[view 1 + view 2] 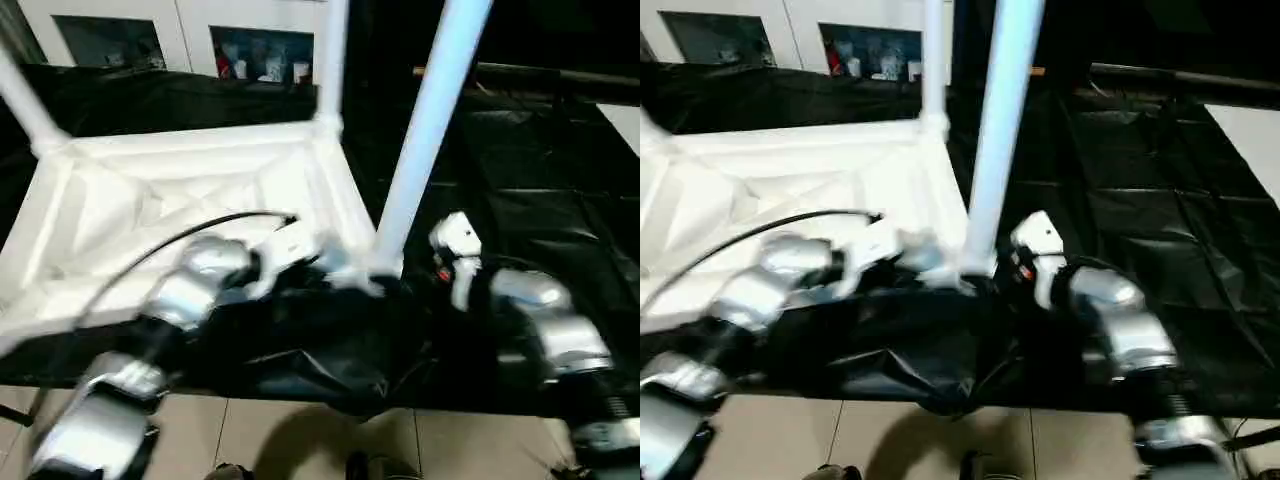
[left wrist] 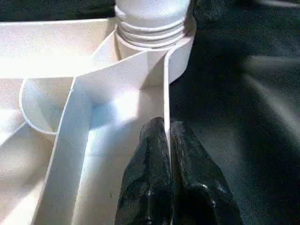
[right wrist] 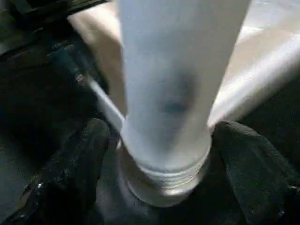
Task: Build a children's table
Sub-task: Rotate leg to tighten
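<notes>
White plastic children's table [image 1: 150,200] lying upside down on a black-covered surface [image 1: 540,200], ribbed underside facing up. Three tapered legs seen rising from corner sockets: one at the far left corner [image 1: 25,105], one at the far right corner [image 1: 330,60], and a near leg [image 1: 425,130] standing in the near right corner socket [image 2: 154,42], threads at its base partly exposed above the socket rim. Left gripper [image 2: 169,154] pinched narrow on the thin upright edge wall of the top, just beside that socket, steadying the top. Right gripper [image 3: 161,164] spread wide around the base of the near leg, black fingers [image 3: 70,173] standing on either side of it with a gap, not clamping. Judged light and hollow, stiff but with smooth, slippery walls; thin ribs likely to flex if squeezed hard. Best hold for turning the leg probably low on the tube, just above the threads, where it is thickest and wobbles least; best hold for the top probably along the edge wall near the socket being worked.
</notes>
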Tool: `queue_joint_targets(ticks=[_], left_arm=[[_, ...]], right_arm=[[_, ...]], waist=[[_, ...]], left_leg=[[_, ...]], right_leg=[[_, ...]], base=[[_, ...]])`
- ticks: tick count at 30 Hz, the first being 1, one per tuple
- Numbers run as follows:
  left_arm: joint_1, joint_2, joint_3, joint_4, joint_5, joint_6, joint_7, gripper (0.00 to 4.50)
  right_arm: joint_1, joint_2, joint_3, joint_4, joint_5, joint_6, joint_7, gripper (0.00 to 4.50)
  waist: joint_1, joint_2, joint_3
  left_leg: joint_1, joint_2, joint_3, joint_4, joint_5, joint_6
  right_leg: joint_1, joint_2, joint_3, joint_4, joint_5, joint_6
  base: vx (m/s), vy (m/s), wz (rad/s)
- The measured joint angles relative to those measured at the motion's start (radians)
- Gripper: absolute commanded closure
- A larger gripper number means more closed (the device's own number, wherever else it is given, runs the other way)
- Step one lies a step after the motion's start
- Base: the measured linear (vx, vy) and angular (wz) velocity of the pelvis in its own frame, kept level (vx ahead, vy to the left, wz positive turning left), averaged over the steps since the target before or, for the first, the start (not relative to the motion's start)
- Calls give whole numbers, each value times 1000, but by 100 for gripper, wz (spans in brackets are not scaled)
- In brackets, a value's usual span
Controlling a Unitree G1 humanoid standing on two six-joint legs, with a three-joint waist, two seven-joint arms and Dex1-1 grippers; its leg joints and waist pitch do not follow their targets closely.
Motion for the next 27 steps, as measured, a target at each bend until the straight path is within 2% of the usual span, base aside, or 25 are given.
queue_joint_targets(ticks=[3,10,11,13,15,18,21,27], left_arm=[[8,0,-12,-23,-4,0,-25,450],[17,7,-14,-39,-11,4,-42,450],[19,9,-15,-42,-12,4,-48,450],[20,10,-15,-44,-12,4,-52,450],[22,10,-15,-47,-12,4,-55,450],[23,11,-16,-49,-12,3,-57,450],[23,11,-16,-49,-12,4,-57,450],[23,12,-15,-49,-12,4,-58,450]], right_arm=[[0,0,24,-9,17,1,54,64],[0,-21,29,-11,29,19,101,64],[0,-29,34,-11,27,20,112,82],[0,-31,38,-10,23,20,117,82],[0,-36,44,-9,10,9,120,110],[0,-38,48,-1,4,-10,113,120],[0,-38,48,-1,4,-11,107,156],[-2,-37,47,1,4,-10,107,186]], waist=[[10,1,1],[19,1,1],[20,1,1],[20,1,1],[21,1,1],[21,1,1],[21,1,1],[21,1,1]], left_leg=[[0,-1,1,0,0,1],[0,-1,2,-1,-2,-2],[1,-1,2,-1,-1,-2],[1,0,2,-1,-1,-2],[1,-1,2,-1,-1,-2],[1,-1,2,-1,-1,-2],[1,-1,2,-1,-1,-2],[1,-1,2,-1,-1,-2]], right_leg=[[0,-2,0,0,-1,0],[0,-2,0,0,-1,0],[0,-2,0,0,-1,0],[0,-2,0,0,-1,1],[0,-2,0,0,-1,1],[0,-2,0,0,-1,1],[0,-2,0,0,-1,1],[0,-2,0,0,-1,1]], base=[[0,0,0],[0,0,0],[0,0,0],[0,0,0],[0,0,0],[0,0,0],[0,0,0],[0,0,0]])
